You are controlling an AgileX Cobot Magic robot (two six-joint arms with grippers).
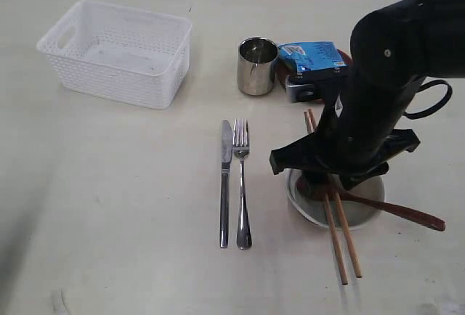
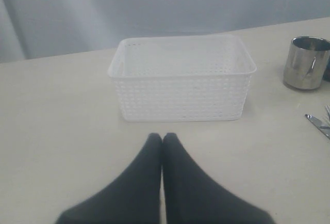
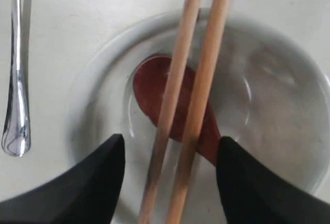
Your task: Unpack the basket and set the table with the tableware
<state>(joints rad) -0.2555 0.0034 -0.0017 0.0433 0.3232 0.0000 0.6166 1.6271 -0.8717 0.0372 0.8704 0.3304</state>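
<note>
Over the bowl (image 3: 289, 79), the right end effector (image 3: 170, 140) was part open astride the wooden chopsticks (image 3: 206, 79); the left end effector (image 2: 162, 137) was closed.

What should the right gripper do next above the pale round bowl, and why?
Probably lift straight up. The right gripper stands open, either side of the brown wooden chopsticks without touching them; they lie across the bowl over the reddish-brown wooden spoon and look placed.

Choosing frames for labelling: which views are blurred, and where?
Right wrist view: the brown wooden chopsticks and pale round bowl look soft. Left wrist view: the black left gripper is blurred, the white lattice plastic basket crisp. Exterior view: sharp throughout.
</note>
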